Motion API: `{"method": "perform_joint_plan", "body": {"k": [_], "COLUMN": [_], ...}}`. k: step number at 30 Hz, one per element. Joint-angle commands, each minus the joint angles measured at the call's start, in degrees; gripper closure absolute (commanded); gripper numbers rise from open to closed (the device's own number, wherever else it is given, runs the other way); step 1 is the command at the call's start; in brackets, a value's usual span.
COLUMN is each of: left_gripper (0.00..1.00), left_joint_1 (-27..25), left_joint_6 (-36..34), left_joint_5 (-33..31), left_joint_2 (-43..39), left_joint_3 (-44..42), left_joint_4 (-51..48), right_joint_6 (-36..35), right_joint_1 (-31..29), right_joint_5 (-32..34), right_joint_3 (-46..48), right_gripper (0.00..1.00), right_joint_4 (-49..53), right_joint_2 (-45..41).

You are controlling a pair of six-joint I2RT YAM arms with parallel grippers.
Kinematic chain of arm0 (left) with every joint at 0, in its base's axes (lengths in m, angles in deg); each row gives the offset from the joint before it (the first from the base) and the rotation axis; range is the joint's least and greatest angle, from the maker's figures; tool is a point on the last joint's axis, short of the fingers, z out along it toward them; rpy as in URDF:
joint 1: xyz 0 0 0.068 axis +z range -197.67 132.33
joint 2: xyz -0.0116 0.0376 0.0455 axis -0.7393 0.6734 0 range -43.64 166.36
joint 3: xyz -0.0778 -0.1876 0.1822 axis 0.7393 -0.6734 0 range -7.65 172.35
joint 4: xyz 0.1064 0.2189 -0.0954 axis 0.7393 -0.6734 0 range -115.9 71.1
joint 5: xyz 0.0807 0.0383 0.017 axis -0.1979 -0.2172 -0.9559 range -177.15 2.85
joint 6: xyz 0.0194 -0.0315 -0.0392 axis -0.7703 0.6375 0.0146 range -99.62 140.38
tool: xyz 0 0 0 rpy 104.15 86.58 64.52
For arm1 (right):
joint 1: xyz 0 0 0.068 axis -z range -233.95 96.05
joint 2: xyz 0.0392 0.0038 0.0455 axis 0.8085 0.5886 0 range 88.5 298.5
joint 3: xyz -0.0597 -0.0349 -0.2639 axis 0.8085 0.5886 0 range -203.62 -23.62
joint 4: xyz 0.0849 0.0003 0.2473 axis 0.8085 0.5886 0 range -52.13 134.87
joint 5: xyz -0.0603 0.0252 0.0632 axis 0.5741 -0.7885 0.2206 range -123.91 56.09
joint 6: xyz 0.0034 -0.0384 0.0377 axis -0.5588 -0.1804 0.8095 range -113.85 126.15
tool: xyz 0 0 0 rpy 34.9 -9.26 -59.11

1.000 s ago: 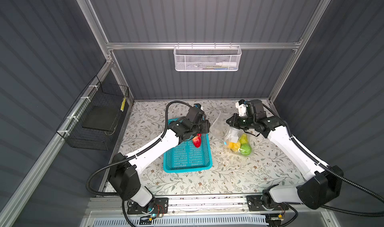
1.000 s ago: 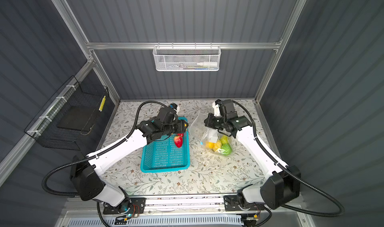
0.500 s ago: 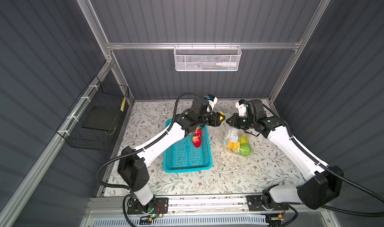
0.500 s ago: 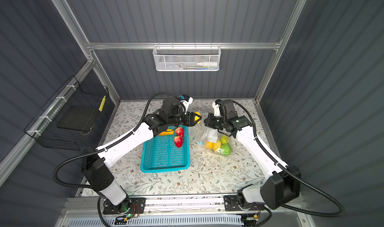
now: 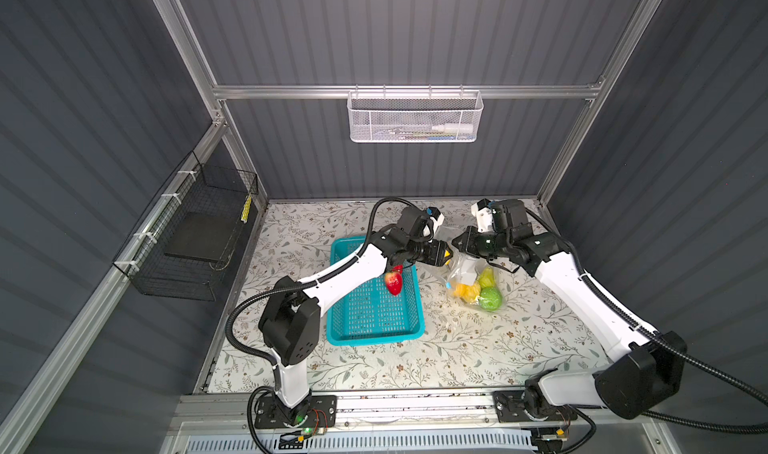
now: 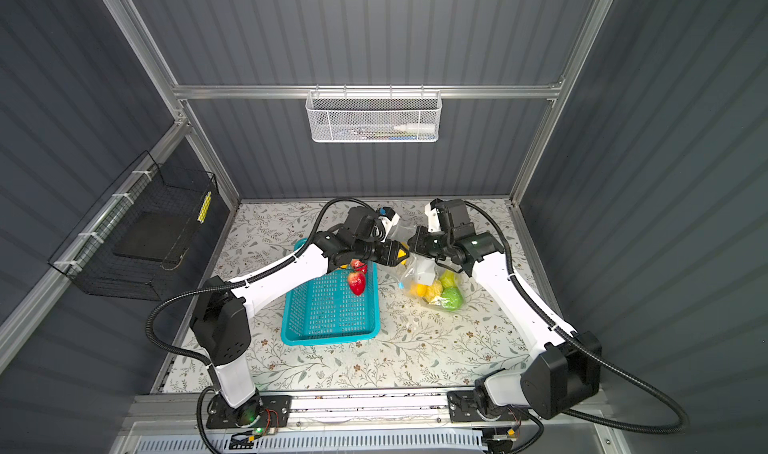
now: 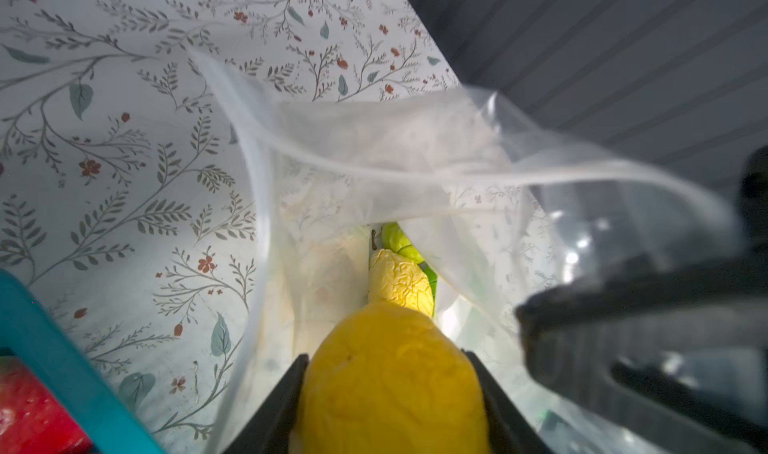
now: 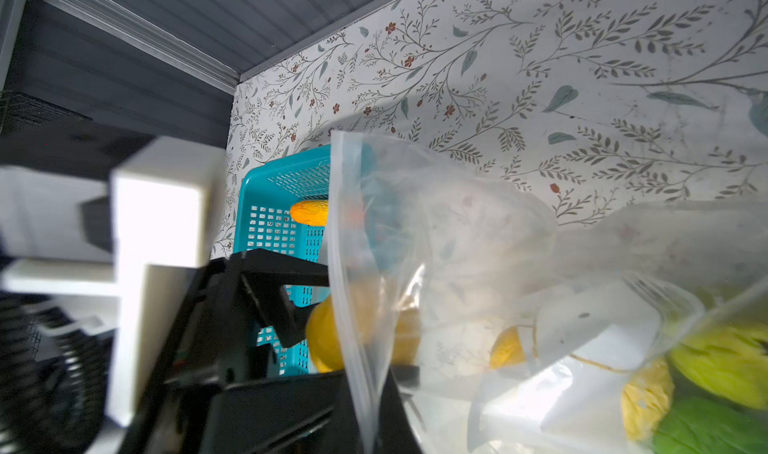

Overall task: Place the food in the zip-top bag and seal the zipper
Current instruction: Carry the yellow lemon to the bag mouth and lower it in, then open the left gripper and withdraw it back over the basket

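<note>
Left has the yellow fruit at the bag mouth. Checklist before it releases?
1. Left gripper gripping yellow fruit: ok.
2. Right gripper shut on zip-top bag at its top edge: ok.
3. Bag mouth gaping toward the fruit: ok.
4. Fruit fully past the rim: not ok, the rim crosses it in the right wrist view.
5. Room above the bagged fruits: ok.
6. Basket emptied: not ok, strawberries and orange oblong inside.
</note>
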Motion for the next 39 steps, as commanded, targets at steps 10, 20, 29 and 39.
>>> {"method": "perform_joint_plan", "body": {"k": [10, 20, 29, 39], "left_gripper": [0.43, 0.26, 0.21, 0.17], "left_joint_1": [-1.53, -1.59, -1.39, 7.06], "left_joint_6": [-4.01, -2.36, 0.05, 9.70], "left_joint_5": [-8.84, -5.92, -3.81, 3.21], "left_joint_2": [4.58, 4.63, 1.05, -9.90], "left_joint_3": [7.08, 8.13, 8.30, -2.86], "left_joint_4": [-13.40, -12.80, -8.41, 8.41], "right_joint_6": [0.26, 0.24, 0.03, 0.04], "right_joint_1": [-0.17, -0.17, -0.17, -0.17], "right_joint_5": [-0.66, -0.70, -0.69, -0.70], "right_joint_3": [0.04, -0.10, -0.03, 0.55], "right_gripper": [1.00, 1.00, 1.00, 1.00], "right_joint_4": [-1.02, -1.06, -0.87, -0.95], "right_joint_2": [-0.50, -0.54, -0.67, -1.21]}}
